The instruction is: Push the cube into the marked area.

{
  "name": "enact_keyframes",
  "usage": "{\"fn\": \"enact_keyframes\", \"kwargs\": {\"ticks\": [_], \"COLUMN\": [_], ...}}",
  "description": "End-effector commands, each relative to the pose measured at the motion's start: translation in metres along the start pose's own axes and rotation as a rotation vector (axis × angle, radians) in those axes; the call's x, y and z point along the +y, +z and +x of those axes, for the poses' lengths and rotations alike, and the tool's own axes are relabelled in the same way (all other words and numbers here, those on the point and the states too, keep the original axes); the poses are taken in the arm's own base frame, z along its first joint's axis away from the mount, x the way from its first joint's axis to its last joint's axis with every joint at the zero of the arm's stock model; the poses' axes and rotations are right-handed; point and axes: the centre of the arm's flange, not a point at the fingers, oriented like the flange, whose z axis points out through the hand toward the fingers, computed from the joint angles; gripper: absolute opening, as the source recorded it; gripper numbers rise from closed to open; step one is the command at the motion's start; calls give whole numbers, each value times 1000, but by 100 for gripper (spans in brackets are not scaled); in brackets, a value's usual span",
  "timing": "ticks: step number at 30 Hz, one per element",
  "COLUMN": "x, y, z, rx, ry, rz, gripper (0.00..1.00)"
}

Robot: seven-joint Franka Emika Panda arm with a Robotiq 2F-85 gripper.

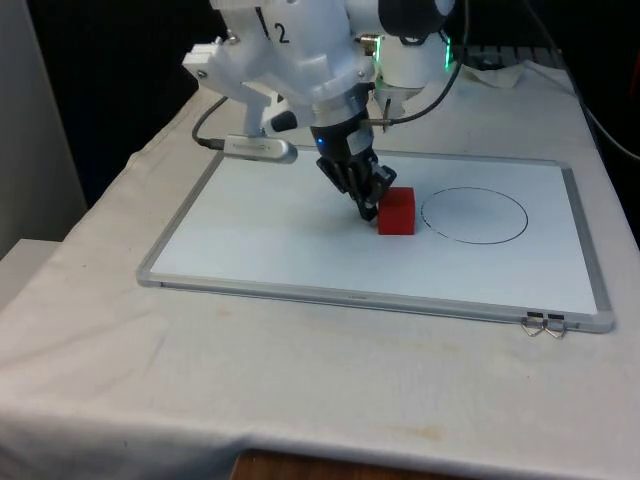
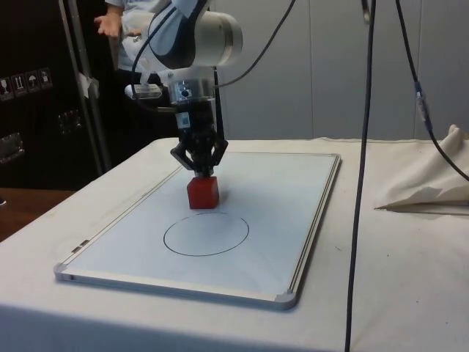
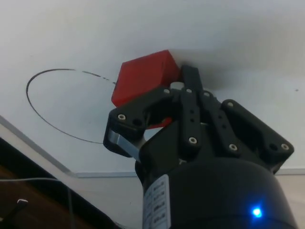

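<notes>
Cube (image 1: 397, 211), red, is sitting on the whiteboard (image 1: 260, 245) mid-frame in the front view, just left of the drawn circle (image 1: 475, 214) and outside it. Nothing is lying between them. Claw (image 1: 368, 207) is pressing its tips, drawn together and gripping nothing, against the cube's left side. Binder clips (image 1: 544, 323) are hanging at the board's lower-right corner; crumpled cloth (image 2: 432, 183) is lying on the surface at the side view's right, and a person (image 2: 121, 22) is standing at its upper left.

Black curtains (image 1: 110, 60) hung at twelve o'clock beyond the cloth-covered desk (image 1: 90, 330); dark cabinets (image 2: 29, 95) stood beside a pale wall (image 2: 330, 66).
</notes>
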Motion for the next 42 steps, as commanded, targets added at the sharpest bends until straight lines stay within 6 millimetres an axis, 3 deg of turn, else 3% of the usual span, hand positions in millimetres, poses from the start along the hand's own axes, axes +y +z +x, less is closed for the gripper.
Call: {"fn": "enact_keyframes", "kwargs": {"ticks": [1, 42], "x": [-4, -89], "y": [1, 30], "z": [-5, -60], "rx": [-2, -91], "ry": [-2, -124], "rz": [2, 43], "gripper": [0, 0]}}
